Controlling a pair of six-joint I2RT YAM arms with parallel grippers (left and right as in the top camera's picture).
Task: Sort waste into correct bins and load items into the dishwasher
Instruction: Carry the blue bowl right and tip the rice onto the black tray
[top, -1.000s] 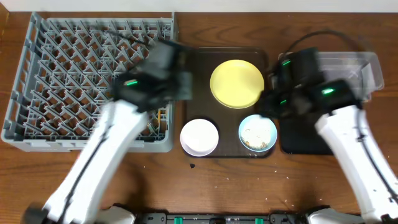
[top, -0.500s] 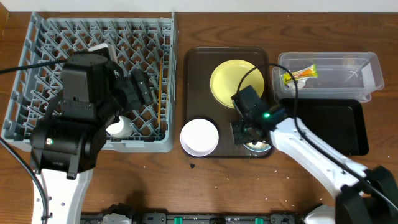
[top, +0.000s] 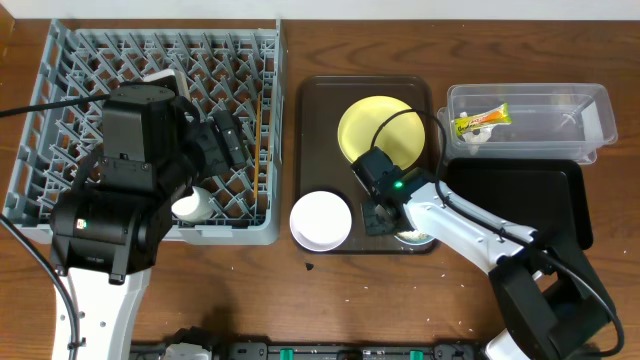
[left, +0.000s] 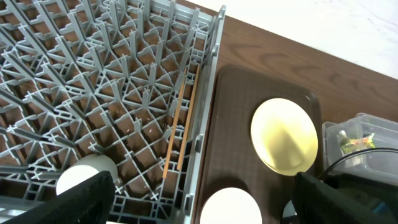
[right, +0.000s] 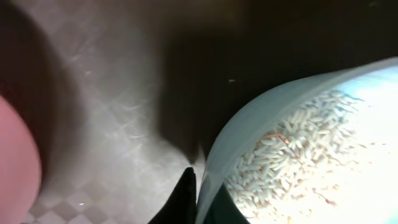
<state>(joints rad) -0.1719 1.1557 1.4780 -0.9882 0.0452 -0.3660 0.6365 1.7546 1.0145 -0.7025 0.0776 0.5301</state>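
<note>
One light blue bowl (right: 292, 99) sits at the front right corner of the brown tray (top: 320, 140). The right gripper (right: 194, 196) pinches its thin rim (a good spot). It is probably light, hard, slippery; rice (right: 292, 155) may spill.

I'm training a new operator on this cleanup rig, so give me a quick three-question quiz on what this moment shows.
1. True or false: the snack wrapper lies inside the clear box.
2. Which dish does the right tool grip by its rim? A) white bowl B) light blue bowl C) yellow plate
3. Fill in: the chopsticks lie in the ____.

Key: 1. True. 2. B, the tool is shut on the rim, with rice scraps in the bowl. 3. dish rack, along its right-hand edge.
</note>
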